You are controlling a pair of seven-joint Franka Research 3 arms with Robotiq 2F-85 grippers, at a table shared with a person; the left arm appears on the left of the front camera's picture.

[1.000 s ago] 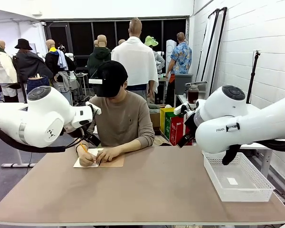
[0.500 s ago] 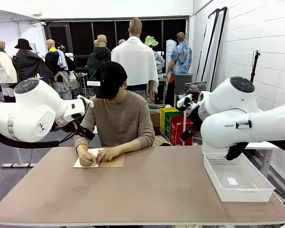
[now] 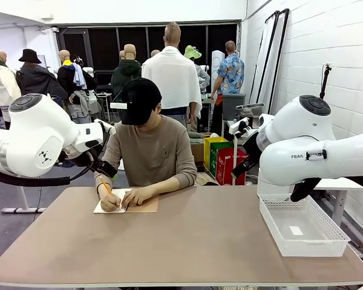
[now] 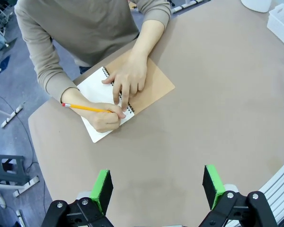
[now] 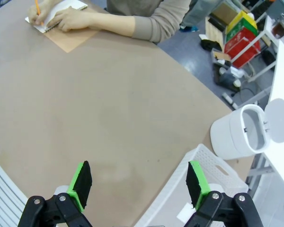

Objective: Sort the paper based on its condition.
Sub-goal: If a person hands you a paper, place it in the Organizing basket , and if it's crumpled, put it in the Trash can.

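Front view: left arm (image 3: 30, 142) and right arm (image 3: 302, 151) got pulled back a bit. Jaws of left gripper (image 4: 157, 178) and right gripper (image 5: 138, 178) are held wide, empty. The notebook (image 4: 95, 89) is being written in, so sorting's not started.

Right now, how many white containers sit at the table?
2: a white mesh basket at the right of the table, and a white open-lidded bin just off the table beside it.

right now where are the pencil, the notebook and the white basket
pencil (image 4: 87, 109), left wrist view, middle of the yellow shaft
notebook (image 4: 91, 89), left wrist view, bare white page
white basket (image 3: 314, 246), front view, near wall
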